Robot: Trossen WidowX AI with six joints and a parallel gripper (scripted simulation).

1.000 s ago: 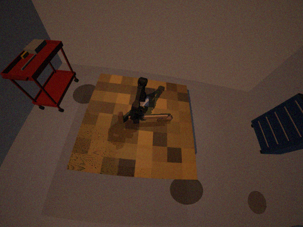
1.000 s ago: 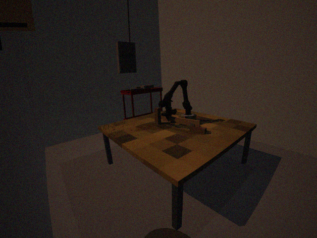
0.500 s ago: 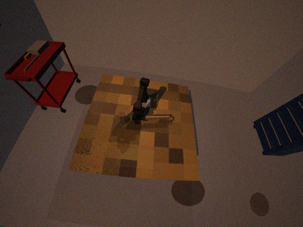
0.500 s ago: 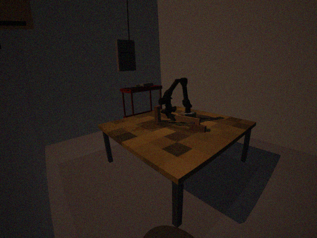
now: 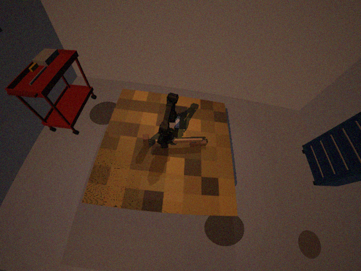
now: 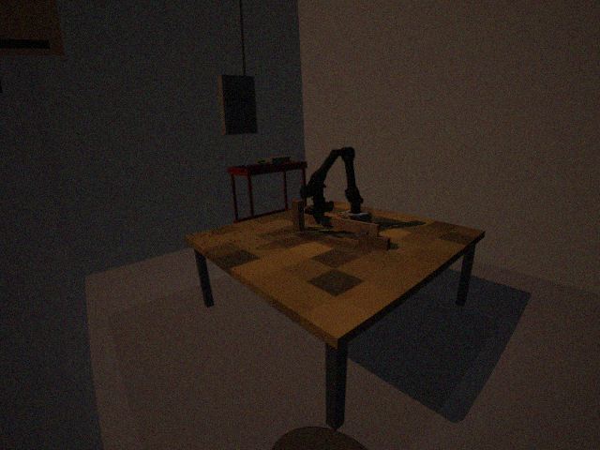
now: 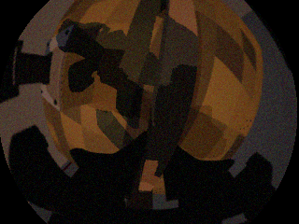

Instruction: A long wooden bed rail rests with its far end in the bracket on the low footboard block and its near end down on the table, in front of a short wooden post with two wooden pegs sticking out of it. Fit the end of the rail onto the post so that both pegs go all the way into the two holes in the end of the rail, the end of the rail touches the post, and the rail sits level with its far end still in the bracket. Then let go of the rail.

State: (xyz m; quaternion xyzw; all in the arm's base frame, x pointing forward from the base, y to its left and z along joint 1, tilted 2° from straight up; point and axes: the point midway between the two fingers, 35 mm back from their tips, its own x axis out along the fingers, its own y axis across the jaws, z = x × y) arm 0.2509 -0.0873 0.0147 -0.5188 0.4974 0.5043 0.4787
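Observation:
The wooden rail (image 5: 186, 140) (image 6: 355, 225) runs from my gripper to the low footboard block (image 5: 199, 143) (image 6: 380, 241). Its far end is at the block's bracket, and it looks raised off the table and near level. My gripper (image 5: 164, 143) (image 6: 323, 221) is shut on the rail, towards its near end. The short upright post (image 5: 145, 137) (image 6: 297, 216) stands just beyond the gripper. The arm hides the rail's near end in the top and exterior views. The pegs and holes cannot be made out, and it is unclear whether rail and post touch. The wrist view is dark.
The arm's base (image 5: 177, 122) (image 6: 358, 215) stands on the patchwork table (image 5: 175, 186) (image 6: 309, 295) behind the rail. Dark shadows of the arm and rail lie across the table. A red cart (image 5: 68, 101) (image 6: 247, 169) and a blue cabinet (image 5: 335, 157) stand away from the table.

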